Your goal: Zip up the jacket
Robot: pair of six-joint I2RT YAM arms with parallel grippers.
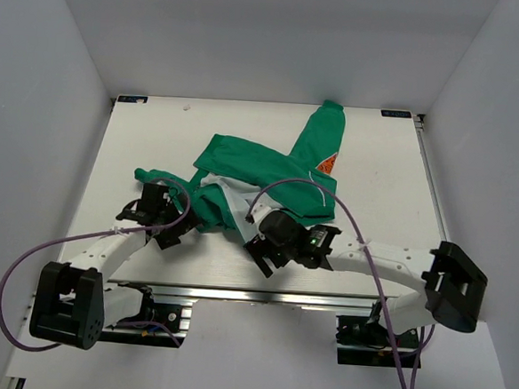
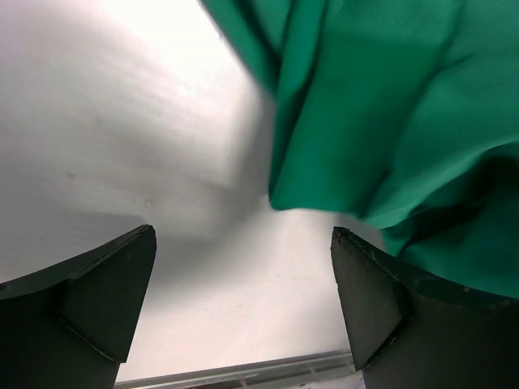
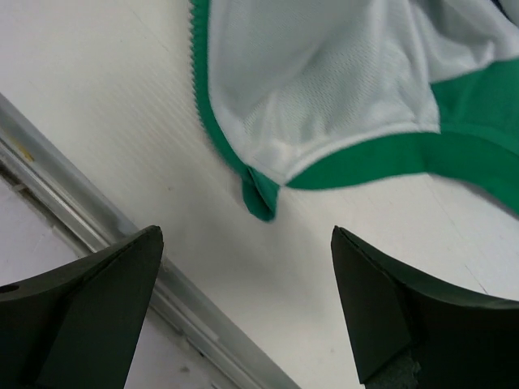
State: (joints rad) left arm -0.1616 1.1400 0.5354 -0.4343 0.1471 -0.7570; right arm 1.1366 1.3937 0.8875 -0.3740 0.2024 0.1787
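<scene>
The green jacket [image 1: 257,163] lies crumpled and open at mid-table, one sleeve with an orange patch [image 1: 327,164] reaching to the back right. Its pale mesh lining [image 3: 316,89] faces up, with a green zip edge and a small green corner tab [image 3: 259,198] at the hem. My left gripper [image 1: 172,233] is open at the jacket's left side; green folds [image 2: 389,113] lie just above its right finger. My right gripper [image 1: 260,252] is open and empty just short of the hem corner. The "G" chest patch is hidden.
The table's near metal rail [image 3: 89,215] runs under my right gripper's left finger and also shows in the left wrist view [image 2: 243,374]. Purple cables [image 1: 330,199] loop over both arms. Grey walls enclose the white table [image 1: 157,134].
</scene>
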